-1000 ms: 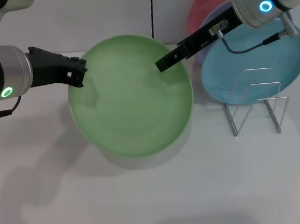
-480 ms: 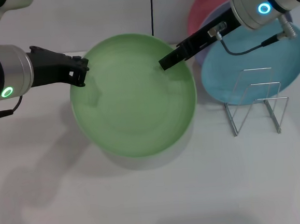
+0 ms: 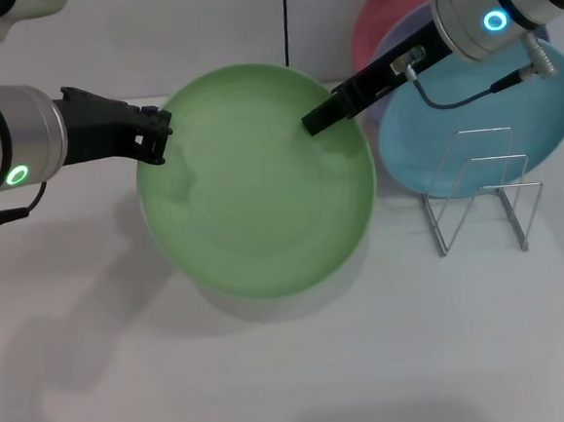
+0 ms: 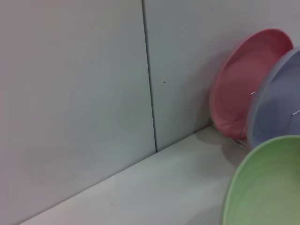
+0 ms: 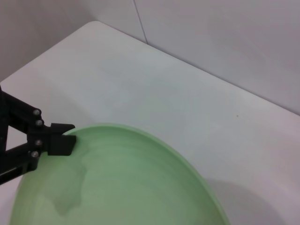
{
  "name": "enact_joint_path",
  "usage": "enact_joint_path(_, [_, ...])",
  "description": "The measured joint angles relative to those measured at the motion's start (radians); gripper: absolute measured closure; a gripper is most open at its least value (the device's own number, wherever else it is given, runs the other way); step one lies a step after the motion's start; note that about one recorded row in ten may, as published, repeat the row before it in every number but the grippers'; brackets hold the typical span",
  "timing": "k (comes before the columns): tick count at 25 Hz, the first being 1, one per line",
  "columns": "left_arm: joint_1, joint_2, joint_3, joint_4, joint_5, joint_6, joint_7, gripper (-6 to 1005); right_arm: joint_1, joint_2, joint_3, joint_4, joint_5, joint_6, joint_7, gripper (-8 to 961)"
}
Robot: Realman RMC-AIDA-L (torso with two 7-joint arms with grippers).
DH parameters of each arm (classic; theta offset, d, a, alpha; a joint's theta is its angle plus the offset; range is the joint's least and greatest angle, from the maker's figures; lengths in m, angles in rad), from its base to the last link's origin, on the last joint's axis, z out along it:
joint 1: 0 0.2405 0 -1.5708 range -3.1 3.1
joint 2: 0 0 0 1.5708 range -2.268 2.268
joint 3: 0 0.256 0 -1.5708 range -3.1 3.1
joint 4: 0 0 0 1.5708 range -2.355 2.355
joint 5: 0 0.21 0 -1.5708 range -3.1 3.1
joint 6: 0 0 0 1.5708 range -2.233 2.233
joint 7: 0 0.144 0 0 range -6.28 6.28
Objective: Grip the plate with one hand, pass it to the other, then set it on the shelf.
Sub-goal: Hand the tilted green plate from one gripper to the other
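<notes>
A: Left gripper point(image 3: 154, 135) status?
B: Arm reaches in level from the left, gripper clamped on the plate point(image 3: 256, 179) rim, plate held above the bench point(image 3: 99, 362).
A: Right gripper point(image 3: 316, 120)?
B: Angled down from upper right, tip at the far rim; can't tell its opening. Shelf point(image 3: 481, 200) sits well right.

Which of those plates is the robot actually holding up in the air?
The round light-green plastic plate, pinched at its rim by the left claw. The turquoise plate, lavender plate and pink plate stand propped at the back.
</notes>
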Motion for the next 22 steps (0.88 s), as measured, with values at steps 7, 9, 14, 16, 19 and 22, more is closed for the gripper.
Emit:
enact_joint_path(7, [0.006,0.0,0.004,-0.019,-0.002,0.0,0.0,964,-0.003,0.0,0.001,0.002,-0.01,0.002,0.0,589])
enact_joint_path(9, [0.007,0.0,0.005,-0.024,-0.003,0.0,-0.001,964,-0.006,0.0,-0.002,0.004,-0.013,0.009,-0.003,589])
enact_joint_path(14, [0.009,0.004,-0.004,-0.028,-0.061,0.006,0.026,964,-0.021,0.019,-0.019,-0.011,-0.024,0.042,-0.048,784])
enact_joint_path(16, [0.01,0.004,-0.007,-0.03,-0.099,0.018,0.059,960,-0.034,0.021,-0.047,-0.029,-0.028,0.068,-0.049,793])
enact_joint_path(19, [0.026,0.002,-0.006,-0.037,-0.129,0.061,0.083,954,-0.041,0.024,-0.066,-0.051,-0.03,0.074,-0.039,806])
enact_joint_path(22, [0.036,0.001,-0.005,-0.054,-0.142,0.084,0.091,928,-0.058,0.025,-0.08,-0.1,-0.034,0.067,-0.022,819])
